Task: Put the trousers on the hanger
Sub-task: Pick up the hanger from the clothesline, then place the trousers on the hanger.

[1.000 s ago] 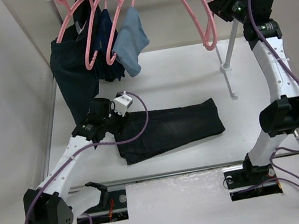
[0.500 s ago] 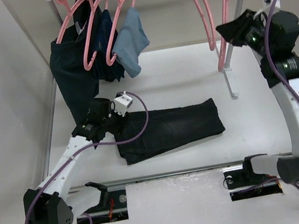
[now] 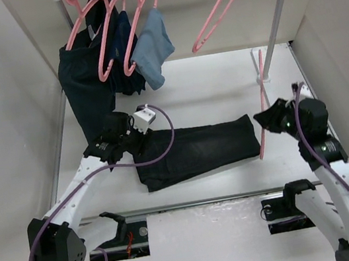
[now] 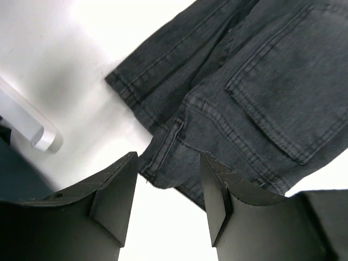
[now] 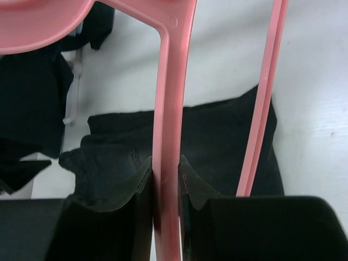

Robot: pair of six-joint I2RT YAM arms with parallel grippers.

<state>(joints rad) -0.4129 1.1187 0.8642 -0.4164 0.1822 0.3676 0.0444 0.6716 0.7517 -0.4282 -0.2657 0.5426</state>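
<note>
The black trousers lie folded across the middle of the table. My left gripper hovers open over their left end. In the left wrist view the waistband and a back pocket lie just beyond the open gripper, with bare table between the fingers. My right gripper is shut on a pink hanger, held edge-on just right of the trousers' right end. In the right wrist view the gripper clamps one hanger bar, with the trousers below.
A rail at the back holds several pink hangers with a dark navy garment and a light blue cloth. One bare pink hanger hangs tilted further right. The rail's post stands back right. Walls close both sides.
My right arm has come down from the rail with a hanger to beside the trousers' right end. The hanger left on the rail has swung. The left arm has barely moved.
</note>
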